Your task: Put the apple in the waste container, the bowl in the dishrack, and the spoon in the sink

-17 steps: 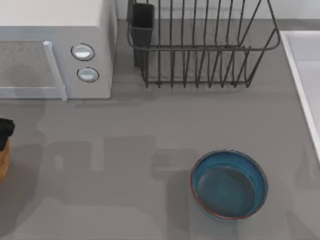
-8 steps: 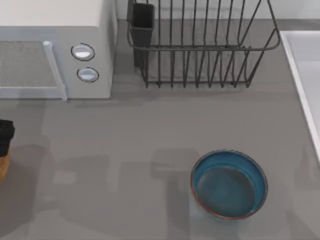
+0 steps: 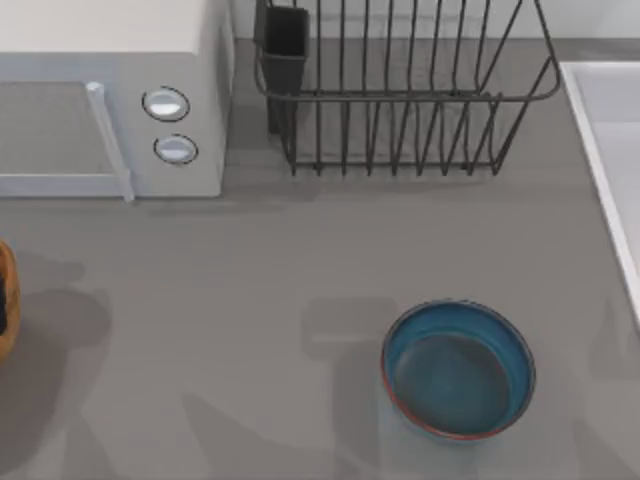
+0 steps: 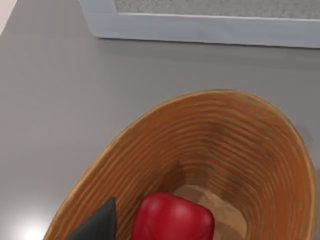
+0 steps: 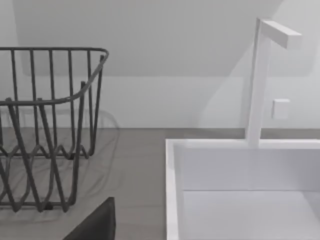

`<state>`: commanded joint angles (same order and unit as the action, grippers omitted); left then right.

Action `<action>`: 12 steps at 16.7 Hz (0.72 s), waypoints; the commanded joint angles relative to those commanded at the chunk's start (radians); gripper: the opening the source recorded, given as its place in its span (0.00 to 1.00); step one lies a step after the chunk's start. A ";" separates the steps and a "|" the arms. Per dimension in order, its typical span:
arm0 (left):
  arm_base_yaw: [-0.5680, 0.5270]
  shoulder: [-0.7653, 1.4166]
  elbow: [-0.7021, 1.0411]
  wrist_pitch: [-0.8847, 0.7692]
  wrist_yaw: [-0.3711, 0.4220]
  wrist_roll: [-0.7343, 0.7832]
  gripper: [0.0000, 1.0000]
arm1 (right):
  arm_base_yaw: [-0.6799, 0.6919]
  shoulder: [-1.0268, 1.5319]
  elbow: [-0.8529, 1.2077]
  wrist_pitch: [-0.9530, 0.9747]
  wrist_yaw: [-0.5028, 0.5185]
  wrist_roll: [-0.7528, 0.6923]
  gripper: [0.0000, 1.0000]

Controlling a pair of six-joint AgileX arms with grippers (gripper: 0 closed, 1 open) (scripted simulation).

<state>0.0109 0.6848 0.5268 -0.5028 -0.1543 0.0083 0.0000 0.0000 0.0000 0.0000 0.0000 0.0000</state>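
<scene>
Bench [image 3: 250, 300] from the top view is smooth flat grey, with lots of open room across the middle and near edge. The round deep blue bowl with a thin reddish-brown rim [image 3: 458, 368] sits upright, mouth up, near the near edge, right of centre, well clear of everything. The dark metal wire dishrack with upright bars [image 3: 400, 90] stands at the far edge, its dark rectangular utensil cup [image 3: 285, 45] at the rack's left corner. A white boxy microwave with two round knobs [image 3: 165, 125] fills the far left corner. The pale white-grey sink with a raised rim [image 3: 605, 150] runs along the right edge. A sliver of the ribbed tan woven waste basket [image 3: 5, 300] pokes in at the left edge.

Left wrist view: the glossy red apple [image 4: 172, 220] lies in the basket's bottom, a dark finger [image 4: 95, 225] beside it; can't tell the left gripper's finger state.

Right wrist view: rack, sink and a white square faucet [image 5: 260, 80]; can't tell the right gripper's fingers either.
</scene>
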 joint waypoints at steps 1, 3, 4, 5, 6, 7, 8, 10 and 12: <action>-0.001 -0.107 -0.067 0.061 0.016 -0.001 1.00 | 0.000 0.000 0.000 0.000 0.000 0.000 1.00; -0.003 -0.302 -0.200 0.186 0.051 -0.003 1.00 | 0.000 0.000 0.000 0.000 0.000 0.000 1.00; -0.005 -0.386 -0.264 0.246 0.068 -0.004 1.00 | 0.000 0.000 0.000 0.000 0.000 0.000 1.00; -0.006 -0.461 -0.323 0.304 0.085 -0.005 1.00 | 0.000 0.000 0.000 0.000 0.000 0.000 1.00; -0.007 -0.524 -0.378 0.357 0.102 -0.006 1.00 | 0.000 0.000 0.000 0.000 0.000 0.000 1.00; -0.008 -0.578 -0.426 0.404 0.117 -0.007 1.00 | 0.000 0.000 0.000 0.000 0.000 0.000 1.00; -0.009 -0.620 -0.466 0.442 0.131 -0.008 1.00 | 0.000 0.000 0.000 0.000 0.000 0.000 1.00; -0.011 -0.674 -0.516 0.492 0.150 -0.008 1.00 | 0.000 0.000 0.000 0.000 0.000 0.000 1.00; -0.011 -0.685 -0.527 0.503 0.154 -0.008 1.00 | 0.000 0.000 0.000 0.000 0.000 0.000 1.00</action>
<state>0.0000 0.0000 0.0000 0.0000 0.0000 0.0000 0.0000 0.0000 0.0000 0.0000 0.0000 0.0000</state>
